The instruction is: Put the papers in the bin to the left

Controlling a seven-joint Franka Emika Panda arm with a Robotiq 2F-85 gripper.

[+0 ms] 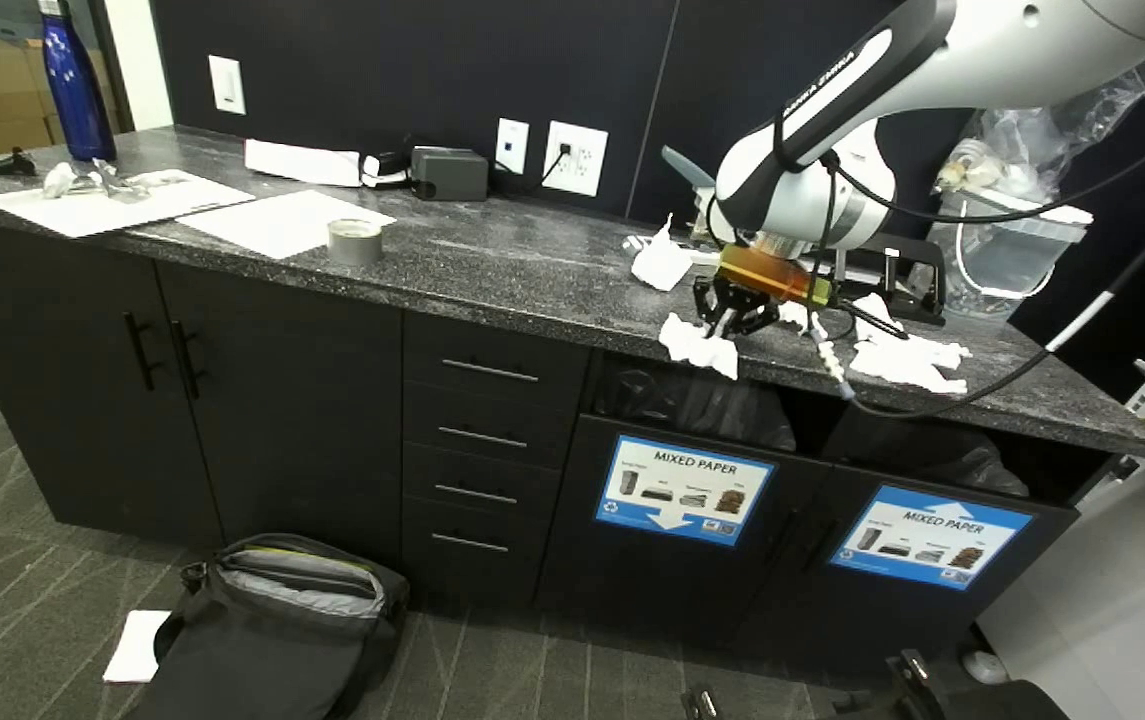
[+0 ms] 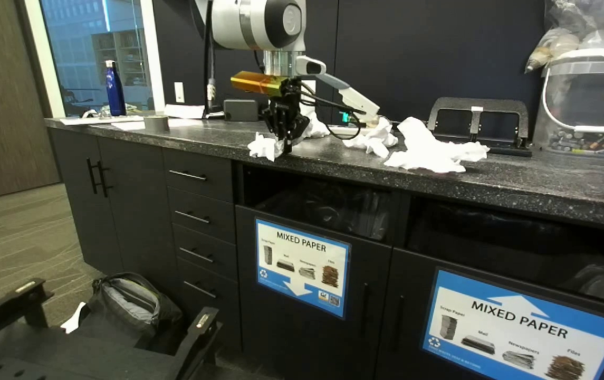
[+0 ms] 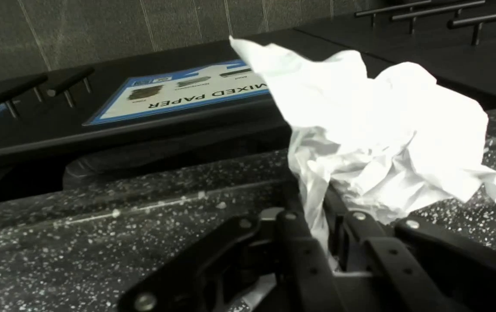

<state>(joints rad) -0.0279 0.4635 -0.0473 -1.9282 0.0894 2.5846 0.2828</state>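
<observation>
Black, bolted linkages of the pincer (image 3: pixel 316 206) sit nearest the lens in the wrist view, drawn narrow and holding a crumpled white paper (image 3: pixel 386 138), whose creased lobes spread across the front edge of the speckled, stone-like worktop (image 3: pixel 79 249). Glare bleaches its upper folds, and it covers part of a flat blue-and-white sign (image 3: pixel 180 95).

In an exterior view, a slack dark bag (image 1: pixel 277 640) gapes on striped carpet (image 1: pixel 492 660), its lower end cut off. The held paper hangs at the worktop's front edge, above the left-hand bin (image 1: pixel 722 410), lined with wrinkled, shiny plastic. One wadded paper (image 1: pixel 663 264) sits towards the back edge; looser, ragged papers (image 1: pixel 907 358) lie near the front edge, towards the right corner.

In an exterior view, a black frame (image 2: pixel 85 356) is cut off at the bottom, its kind hard to make out. One of the ragged papers hides part of the base of a black arched device (image 2: pixel 491 104). Near the back edge, a clear, smooth-walled tub (image 2: pixel 592 97) runs out of view, its small, jumbled contents unreadable. The left-hand bin's depths are too dark to tell.
</observation>
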